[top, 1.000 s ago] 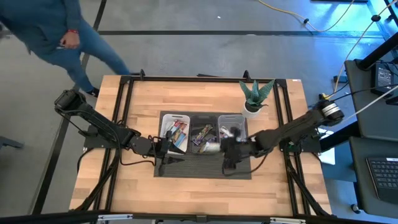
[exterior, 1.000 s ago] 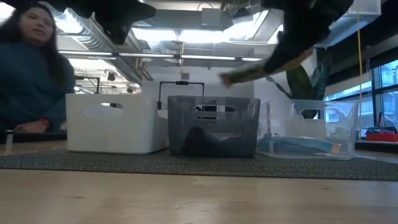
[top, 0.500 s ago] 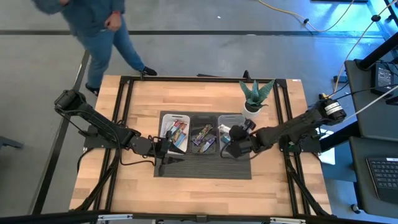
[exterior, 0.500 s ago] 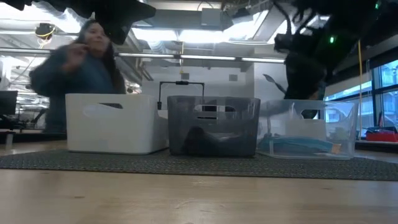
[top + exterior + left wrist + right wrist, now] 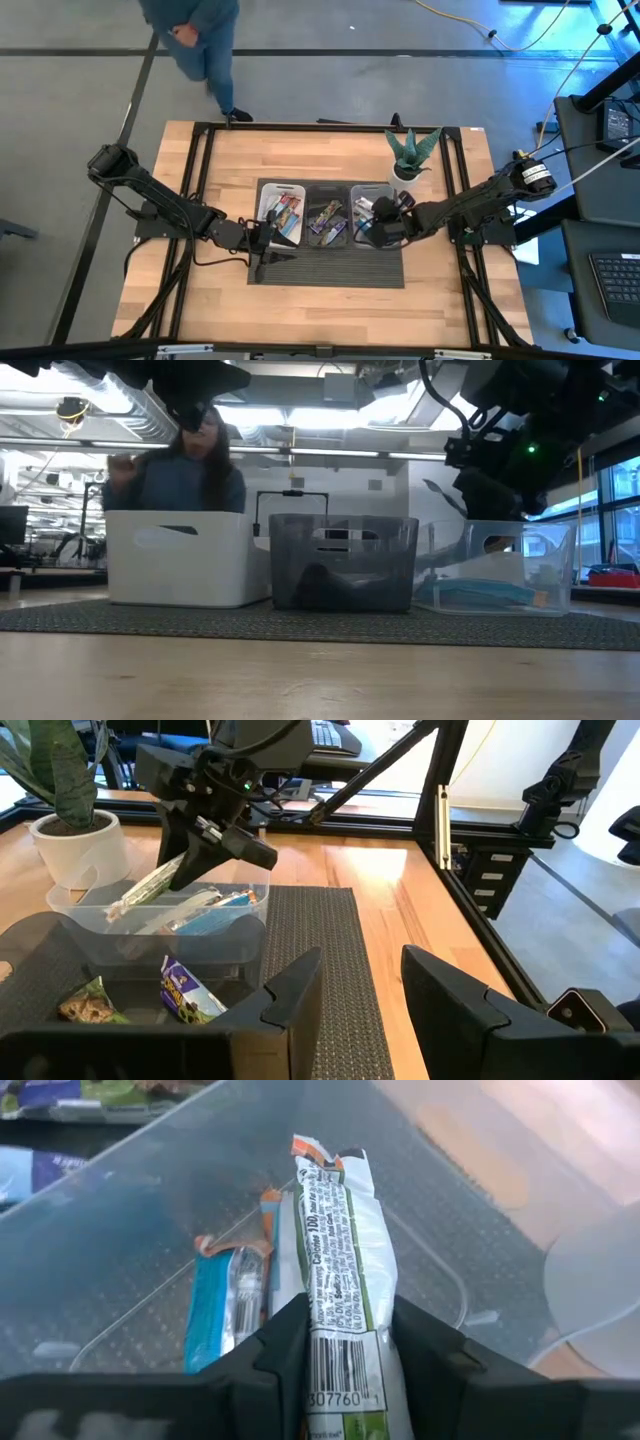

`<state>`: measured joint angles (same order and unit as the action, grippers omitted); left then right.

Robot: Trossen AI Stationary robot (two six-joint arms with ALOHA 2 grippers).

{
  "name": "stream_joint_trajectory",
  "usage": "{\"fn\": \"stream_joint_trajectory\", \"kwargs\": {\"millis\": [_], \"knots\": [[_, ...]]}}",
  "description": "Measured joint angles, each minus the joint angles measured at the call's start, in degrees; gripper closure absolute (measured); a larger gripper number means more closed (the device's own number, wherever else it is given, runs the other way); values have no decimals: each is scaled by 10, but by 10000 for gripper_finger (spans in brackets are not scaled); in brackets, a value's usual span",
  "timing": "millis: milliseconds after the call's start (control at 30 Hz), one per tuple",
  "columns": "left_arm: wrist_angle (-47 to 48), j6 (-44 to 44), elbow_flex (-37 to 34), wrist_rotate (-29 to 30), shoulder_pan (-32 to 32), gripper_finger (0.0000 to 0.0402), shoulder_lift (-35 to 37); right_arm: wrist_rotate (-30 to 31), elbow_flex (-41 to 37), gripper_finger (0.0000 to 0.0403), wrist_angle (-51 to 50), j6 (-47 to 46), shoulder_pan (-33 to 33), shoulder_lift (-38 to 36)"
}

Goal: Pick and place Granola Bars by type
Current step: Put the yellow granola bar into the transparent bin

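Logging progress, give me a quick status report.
Right gripper shut on silver-wrapped granola bar, above clear plastic tray. Left gripper empty, fingers apart, beside white tray. Nothing in the way.

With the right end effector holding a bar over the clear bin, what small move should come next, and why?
Probably lower a little and release. The right end effector grips a silver-wrapped bar above the clear bin, where a blue-wrapped bar already lies. The left end effector waits open near the white bin.

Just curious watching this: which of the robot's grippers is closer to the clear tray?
The right gripper. It hangs over the clear tray, holding a silver-wrapped bar. The left gripper waits by the white tray, two trays away.
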<state>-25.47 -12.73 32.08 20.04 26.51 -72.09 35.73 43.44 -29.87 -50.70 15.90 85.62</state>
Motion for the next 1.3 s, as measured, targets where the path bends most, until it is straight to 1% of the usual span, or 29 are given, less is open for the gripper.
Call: {"fn": "stream_joint_trajectory", "kwargs": {"millis": [100,267,367,567,667,833,1033,1067,1167,1233,1300], "knots": [[0,0,0,0,0,272,0,-14,0,275,0,0,0,0],[0,0,0,0,0,270,0,-18,0,275,0,2,0,0],[0,0,0,0,0,272,0,-19,0,267,-1,2,0,0],[0,0,0,0,0,270,0,-26,0,224,-2,6,-1,0],[0,0,0,0,0,272,0,-35,0,203,-2,36,-1,-2],[0,0,0,0,0,270,0,-103,38,188,-17,92,1,-30],[0,0,0,-1,0,272,0,-240,103,187,-50,240,2,-75],[0,0,0,-1,0,272,0,-253,106,187,-49,238,4,-81],[0,0,0,-1,0,270,0,-254,108,187,-60,185,8,-108],[0,0,0,-1,0,270,0,-247,108,187,-90,155,4,-137],[0,0,0,-1,0,271,0,-222,108,187,-129,131,1,-170]]}}
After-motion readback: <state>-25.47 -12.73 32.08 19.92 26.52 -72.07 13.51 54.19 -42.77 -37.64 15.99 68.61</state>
